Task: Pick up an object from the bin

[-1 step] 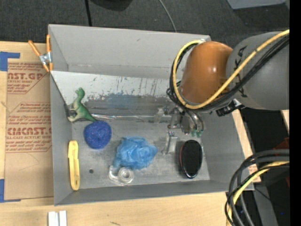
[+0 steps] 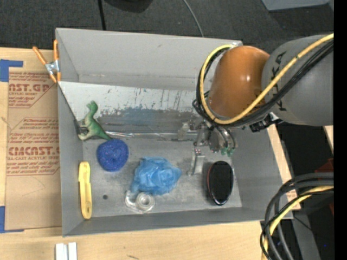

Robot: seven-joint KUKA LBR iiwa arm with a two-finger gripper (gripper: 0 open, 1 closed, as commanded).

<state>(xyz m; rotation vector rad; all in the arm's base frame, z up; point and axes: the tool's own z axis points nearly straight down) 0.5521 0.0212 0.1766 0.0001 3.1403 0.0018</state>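
So, the gripper [image 2: 205, 150] is hanging over the right side of the bin [image 2: 162, 64], just beside a black oval thing [image 2: 218, 182] with a reddish rim. That one is lying flat on the floor near the right wall and the front edge. I honestly can't tell how far the gripper is open, it's all a jumble of metal and cable, and I'm not seeing anything held in it. I'm guessing the oval is hard-shelled, light and pretty slippery given that shine, so I'm thinking pinch it across the narrow width at the middle, not end to end. The crumpled blue plastic wad [image 2: 156, 176] is sitting nearby to its left. It's looking soft and forgiving, but is likely squishing out of any grip.
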